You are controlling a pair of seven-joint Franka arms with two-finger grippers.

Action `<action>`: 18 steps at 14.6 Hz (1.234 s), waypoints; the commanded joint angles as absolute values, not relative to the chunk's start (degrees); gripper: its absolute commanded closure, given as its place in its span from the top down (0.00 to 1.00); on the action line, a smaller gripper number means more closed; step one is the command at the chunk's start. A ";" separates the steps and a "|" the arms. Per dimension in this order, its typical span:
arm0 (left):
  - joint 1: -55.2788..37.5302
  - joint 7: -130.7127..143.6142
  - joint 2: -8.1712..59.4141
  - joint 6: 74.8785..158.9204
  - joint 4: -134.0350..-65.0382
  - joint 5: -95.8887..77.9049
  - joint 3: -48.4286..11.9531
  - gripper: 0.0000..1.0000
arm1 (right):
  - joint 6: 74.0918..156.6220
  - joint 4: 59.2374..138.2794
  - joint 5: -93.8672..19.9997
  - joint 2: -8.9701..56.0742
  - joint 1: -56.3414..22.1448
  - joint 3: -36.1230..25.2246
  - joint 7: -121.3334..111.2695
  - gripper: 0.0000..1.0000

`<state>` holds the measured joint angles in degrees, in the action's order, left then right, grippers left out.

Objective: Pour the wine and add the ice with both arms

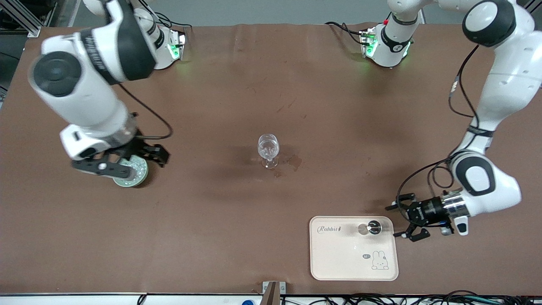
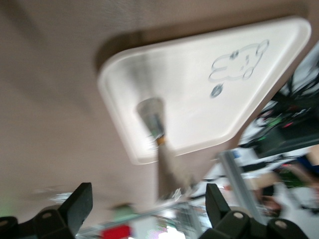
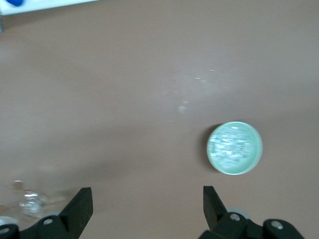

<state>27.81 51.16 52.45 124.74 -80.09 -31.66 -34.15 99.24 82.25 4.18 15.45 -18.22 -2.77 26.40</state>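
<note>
A clear stemmed glass (image 1: 268, 148) stands at the table's middle. A pale green bowl (image 1: 129, 180) holds whitish ice lumps (image 1: 137, 170) toward the right arm's end. My right gripper (image 1: 146, 154) hangs open and empty over the table beside the bowl. In the right wrist view the bowl (image 3: 255, 158) with ice (image 3: 232, 144) lies ahead of the open gripper (image 3: 147, 204). My left gripper (image 1: 394, 221) is open and empty beside a cream tray (image 1: 351, 262). A small metal jigger (image 1: 373, 227) stands on the tray. The left wrist view shows the gripper (image 2: 149, 204), the tray (image 2: 199, 69) and the jigger (image 2: 152, 117).
The brown table (image 1: 237, 220) has a small wet stain (image 1: 294, 162) beside the glass. The tray lies near the table's front edge, where cables (image 1: 381, 298) and a metal bracket (image 1: 273, 292) sit. Both arm bases (image 1: 387, 44) stand along the back edge.
</note>
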 commanded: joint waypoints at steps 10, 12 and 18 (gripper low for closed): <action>28.56 40.73 20.32 94.84 -82.79 2.87 -39.18 1.00 | 92.03 94.04 3.34 1.06 -2.64 -1.49 7.58 0.98; 28.65 32.65 16.72 92.73 -82.79 7.54 -41.39 1.00 | 91.32 93.69 3.25 0.36 -1.50 -1.49 3.97 0.98; 28.30 21.62 9.67 89.21 -81.39 11.06 -42.45 1.00 | 88.59 89.04 1.32 0.62 -0.09 -2.11 -7.45 0.98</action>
